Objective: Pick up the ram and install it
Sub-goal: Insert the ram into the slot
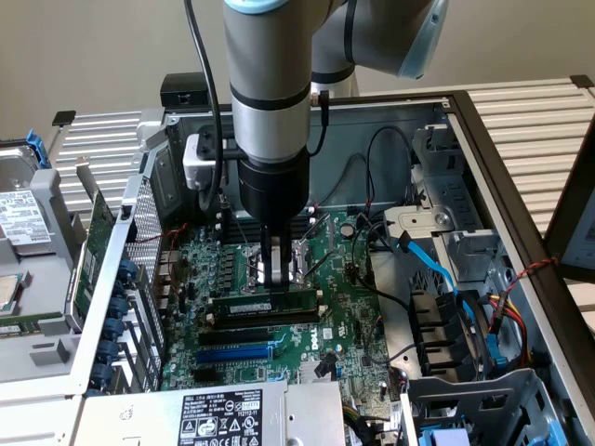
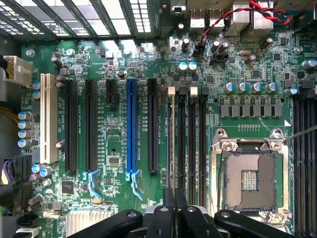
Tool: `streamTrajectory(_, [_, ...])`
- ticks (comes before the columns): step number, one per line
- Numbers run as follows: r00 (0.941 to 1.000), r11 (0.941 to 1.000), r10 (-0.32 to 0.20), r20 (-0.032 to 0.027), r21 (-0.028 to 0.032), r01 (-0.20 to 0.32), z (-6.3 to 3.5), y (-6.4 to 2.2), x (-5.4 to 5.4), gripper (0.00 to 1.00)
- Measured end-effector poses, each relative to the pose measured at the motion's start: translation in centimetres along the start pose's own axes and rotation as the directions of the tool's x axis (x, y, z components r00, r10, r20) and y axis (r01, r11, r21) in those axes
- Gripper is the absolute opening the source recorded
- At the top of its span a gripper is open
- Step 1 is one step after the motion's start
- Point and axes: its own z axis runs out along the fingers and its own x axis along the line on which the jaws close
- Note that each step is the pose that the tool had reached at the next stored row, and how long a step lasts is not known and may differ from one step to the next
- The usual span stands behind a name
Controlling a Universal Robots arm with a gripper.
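My jaws were pressed together. My gripper (image 1: 271, 276) hung just above the long, thin green circuit-board ram stick (image 1: 265, 302), which stood on edge at centre frame, across the green motherboard (image 1: 342, 283). Behind it rose the grey metal case wall (image 1: 372, 116).

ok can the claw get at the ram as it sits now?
Likely yes: the claw hangs shut just above the ram, which stands upright on the motherboard, with nothing between them.

Matt motherboard (image 2: 115, 130) (glossy plastic slots (image 2: 131, 124), perhaps)
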Motion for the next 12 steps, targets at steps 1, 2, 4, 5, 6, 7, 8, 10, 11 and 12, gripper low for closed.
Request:
streamTrajectory(1, [1.0, 1.0, 0.0, 0.0, 0.0002, 0.0, 0.03, 0.0, 0.0, 0.13])
streamTrajectory(2, [1.0, 1.0, 0.0, -0.0001, 0.0003, 0.0, 0.03, 0.0, 0.0, 0.13])
streamTrajectory(4, [1.0, 1.0, 0.0, -0.0003, 0.0008, 0.0, 0.04, 0.0, -0.01, 0.13])
streamTrajectory(5, [1.0, 1.0, 0.0, -0.0003, 0.0011, 0.0, 0.05, 0.01, -0.01, 0.13])
streamTrajectory(6, [1.0, 1.0, 0.0, -0.0001, 0.0014, 0.0, 0.06, 0.02, -0.03, 0.13])
streamTrajectory(7, [1.0, 1.0, -0.001, 0.0, 0.0016, 0.001, 0.06, 0.04, -0.03, 0.13])
streamTrajectory(8, [1.0, 1.0, -0.002, -0.0001, 0.0019, 0.002, 0.07, 0.06, -0.04, 0.13])
streamTrajectory(10, [1.0, 1.0, -0.003, -0.0001, 0.0026, 0.003, 0.08, 0.1, -0.04, 0.13])
streamTrajectory(11, [1.0, 1.0, -0.004, 0.0, 0.003, 0.004, 0.09, 0.11, -0.06, 0.13])
streamTrajectory(12, [1.0, 1.0, -0.005, 0.0002, 0.0037, 0.005, 0.12, 0.12, -0.08, 0.13])
